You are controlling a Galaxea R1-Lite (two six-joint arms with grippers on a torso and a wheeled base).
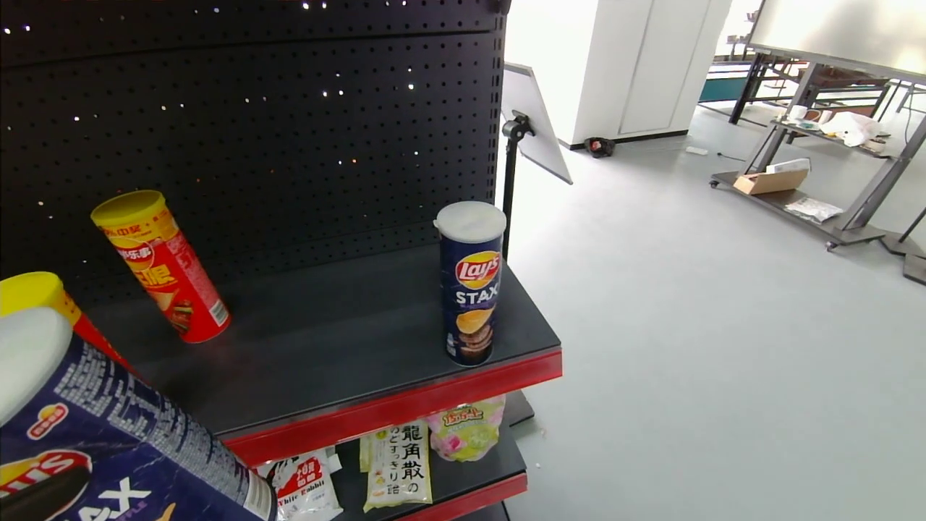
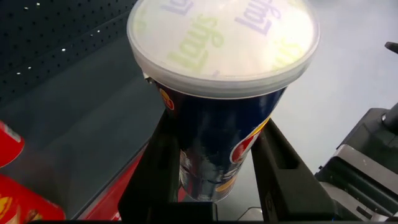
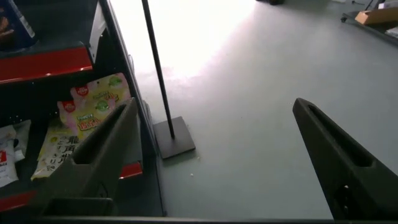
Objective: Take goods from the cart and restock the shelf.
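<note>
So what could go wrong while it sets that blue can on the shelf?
The held blue can, clamped in the left gripper, is near the red cans; it might knock them over. The other blue can stands close to the shelf front edge, so a bump could perhaps tip it to the floor.

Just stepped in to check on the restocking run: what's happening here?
The left tool is shut on a dark blue chip can with a white plastic lid, held near the front of the black shelf board with a red edge. A matching blue can stands upright at the board's right front corner; two red cans with yellow lids sit further left. The right tool hangs open and empty above the grey floor beside the shelf.
</note>
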